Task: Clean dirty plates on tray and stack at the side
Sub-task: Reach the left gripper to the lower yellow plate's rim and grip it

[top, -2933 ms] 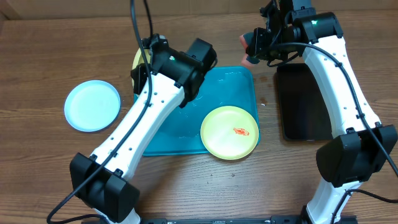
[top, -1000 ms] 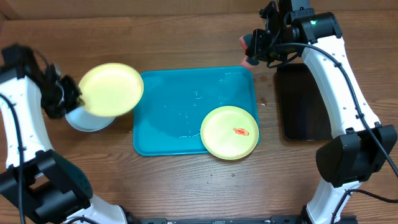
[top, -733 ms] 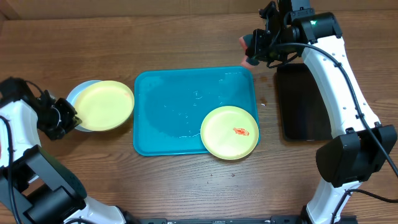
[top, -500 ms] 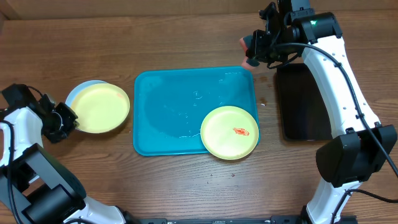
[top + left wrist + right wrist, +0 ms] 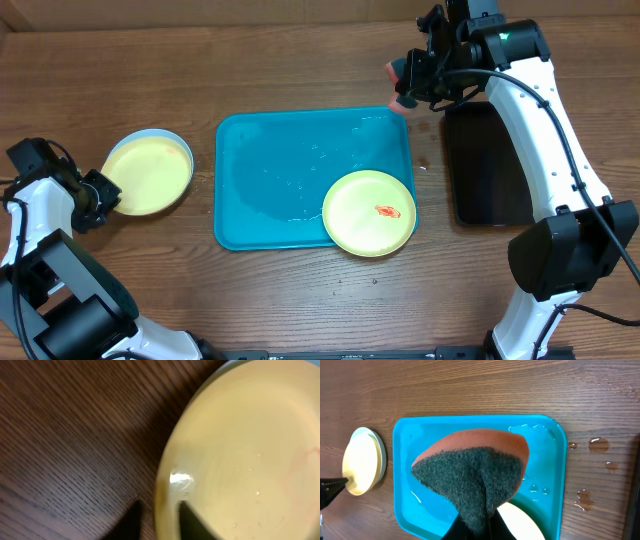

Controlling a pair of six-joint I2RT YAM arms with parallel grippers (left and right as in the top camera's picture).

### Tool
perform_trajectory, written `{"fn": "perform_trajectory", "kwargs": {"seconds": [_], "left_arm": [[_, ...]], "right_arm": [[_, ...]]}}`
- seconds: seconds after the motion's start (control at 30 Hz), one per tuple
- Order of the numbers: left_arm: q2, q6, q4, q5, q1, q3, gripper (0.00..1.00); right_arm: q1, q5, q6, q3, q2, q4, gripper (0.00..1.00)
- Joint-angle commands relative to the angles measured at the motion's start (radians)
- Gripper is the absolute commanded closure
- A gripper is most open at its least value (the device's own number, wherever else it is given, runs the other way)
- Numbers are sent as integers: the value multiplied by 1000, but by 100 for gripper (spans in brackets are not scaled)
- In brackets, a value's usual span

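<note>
Two plates at left, one dirty on the tray.
My left gripper (image 5: 106, 191), jaws narrowly parted, straddles the yellow plate (image 5: 148, 173) atop the blue plate (image 5: 151, 133) near the desk's (image 5: 300, 300) left edge; the smeared plate (image 5: 360, 225) overhangs the tray's (image 5: 280, 170) near-right corner; my right gripper (image 5: 410, 85) clamps a sponge (image 5: 470, 470).

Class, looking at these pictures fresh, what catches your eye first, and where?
The turquoise tray mid-table, with a red-smeared yellow-green plate overhanging its near right corner. Then the orange-and-green sponge pinched in the right gripper over the tray's far right corner, and two stacked plates to the tray's left.
</note>
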Motion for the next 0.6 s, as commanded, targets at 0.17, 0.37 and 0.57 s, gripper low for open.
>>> {"fn": "perform_trajectory", "kwargs": {"seconds": [0.17,0.37,0.57], "left_arm": [[-25,53,-47,144,0,42,46],[-25,179,-243,291,-84,206,47],[-23,226,-347,443,-323,251,46]], "right_arm": [[3,2,-3,2,1,4,96],[3,2,-3,2,1,5,96],[3,2,-3,2,1,5,96]]}}
